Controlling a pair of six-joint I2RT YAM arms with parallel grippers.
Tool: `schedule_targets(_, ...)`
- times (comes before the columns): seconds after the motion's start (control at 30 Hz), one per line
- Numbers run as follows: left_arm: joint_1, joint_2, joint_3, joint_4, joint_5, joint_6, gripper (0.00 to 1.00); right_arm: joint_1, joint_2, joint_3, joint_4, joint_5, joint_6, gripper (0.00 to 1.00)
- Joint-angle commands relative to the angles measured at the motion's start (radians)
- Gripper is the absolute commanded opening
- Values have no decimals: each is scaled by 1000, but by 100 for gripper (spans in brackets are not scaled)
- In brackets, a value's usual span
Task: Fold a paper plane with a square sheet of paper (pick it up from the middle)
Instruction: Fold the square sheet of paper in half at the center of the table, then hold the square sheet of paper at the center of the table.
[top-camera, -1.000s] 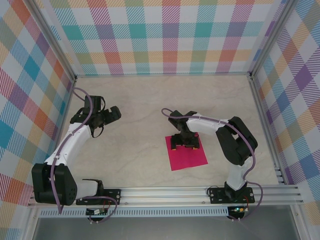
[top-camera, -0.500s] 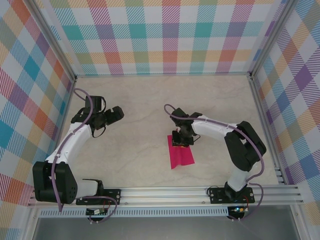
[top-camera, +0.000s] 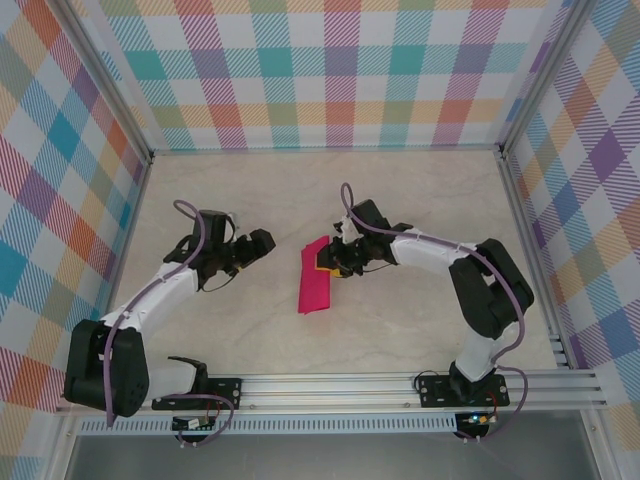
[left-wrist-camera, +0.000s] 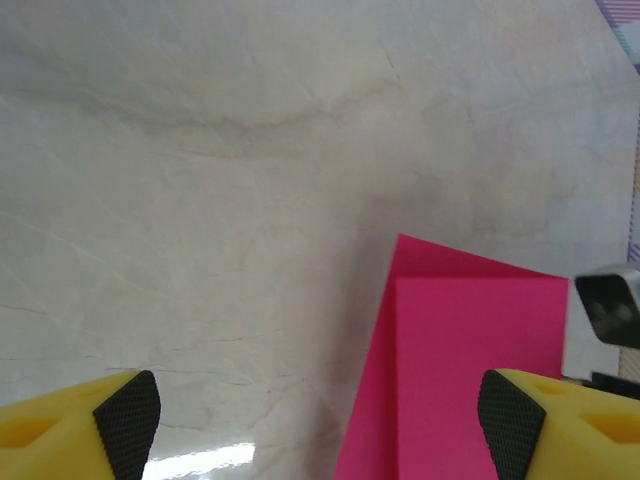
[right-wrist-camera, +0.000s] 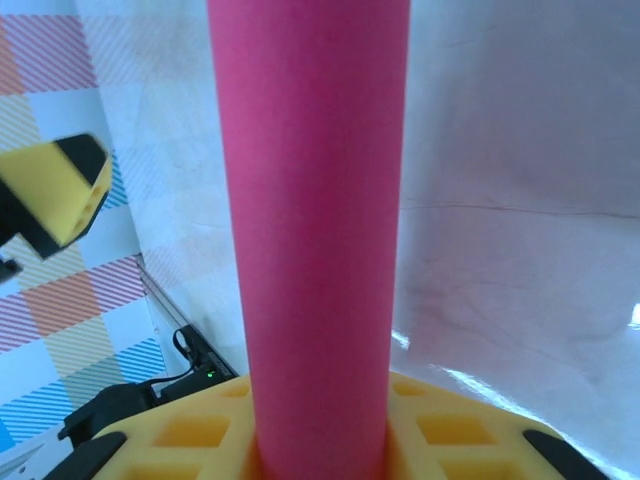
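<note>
Paper (top-camera: 314, 285), bright pink and doubled over into a narrow band, sits near the middle of the table (top-camera: 420, 190). Its upper end is pinched in the right gripper (top-camera: 328, 262), whose yellow fingers (right-wrist-camera: 190, 432) are clamped on it. From that arm's own camera the paper runs straight up from between the fingers as a tall pink strip. Its other end reaches down toward the tabletop, though I cannot tell whether it touches. The left gripper (top-camera: 262, 243) hovers just beside the paper on its left, aimed at it, with its jaws standing wide apart and nothing between them. From that wrist camera the two black pads (left-wrist-camera: 127, 418) sit at the bottom corners with marble-patterned table between them. The paper lies ahead and to the right, one layer over another whose edge peeks out along the top and left. Checked walls (top-camera: 330, 70) stand around the table on three sides
</note>
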Motion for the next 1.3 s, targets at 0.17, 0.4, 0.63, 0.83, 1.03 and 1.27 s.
schedule_targets(0.17,-118,65,-24,132,-43,-82,83,-15,94,54,-171,107,-108,36)
schedule_targets(0.4,-168,90,-13,110,-112,-62,83,-15,131,94,-260,248,-95,47)
schedule_targets(0.63,-173,104,-2,90,-131,-36,83,3,99,112,-326,384,-85,56)
schedule_targets(0.83,-173,115,9,80,-127,-21,83,29,81,133,-385,499,-79,63)
schedule_targets(1.03,-181,135,9,98,-110,-34,83,31,112,138,-372,472,-51,59)
schedule_targets(1.27,-197,206,47,92,-43,-64,77,37,155,157,-376,449,-54,58)
